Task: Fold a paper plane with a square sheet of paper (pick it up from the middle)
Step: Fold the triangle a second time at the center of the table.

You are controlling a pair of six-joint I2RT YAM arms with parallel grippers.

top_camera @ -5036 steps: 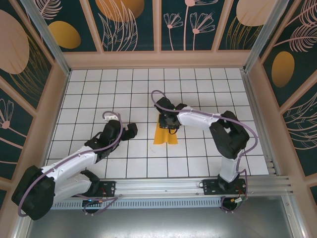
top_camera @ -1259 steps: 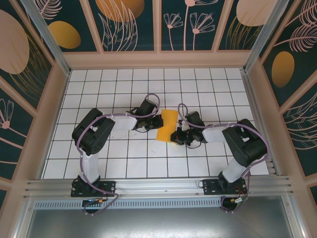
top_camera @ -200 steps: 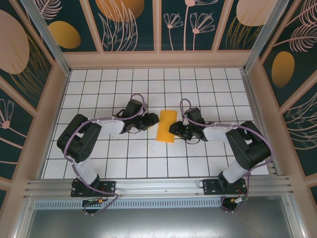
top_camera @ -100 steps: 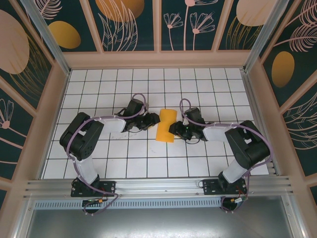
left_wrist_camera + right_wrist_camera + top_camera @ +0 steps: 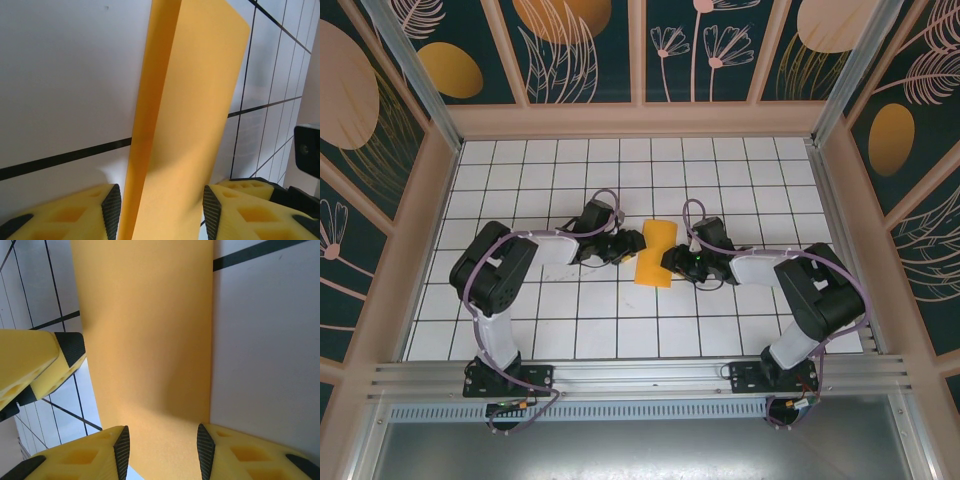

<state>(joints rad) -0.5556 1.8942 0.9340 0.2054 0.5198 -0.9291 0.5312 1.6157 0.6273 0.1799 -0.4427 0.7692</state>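
Note:
The orange-yellow paper (image 5: 655, 255), folded into a long narrow strip, lies flat on the white tiled floor mid-table. My left gripper (image 5: 623, 252) is low at its left edge and my right gripper (image 5: 670, 263) is low at its right edge. In the left wrist view the paper (image 5: 185, 125) runs up between the jaws of the left gripper (image 5: 161, 212), which stand wide apart. In the right wrist view the paper (image 5: 150, 340) likewise lies between the spread jaws of the right gripper (image 5: 162, 450). A raised fold shows along the strip's left side.
The white tiled floor (image 5: 570, 320) is walled in by a wooden frame (image 5: 640, 120) at the back and sides. A metal rail (image 5: 640, 378) carries the arm bases along the near edge. A left fingertip (image 5: 50, 360) shows across the paper in the right wrist view.
My left gripper has slid right, closing in on the paper's left edge. The right gripper and the paper have barely moved.

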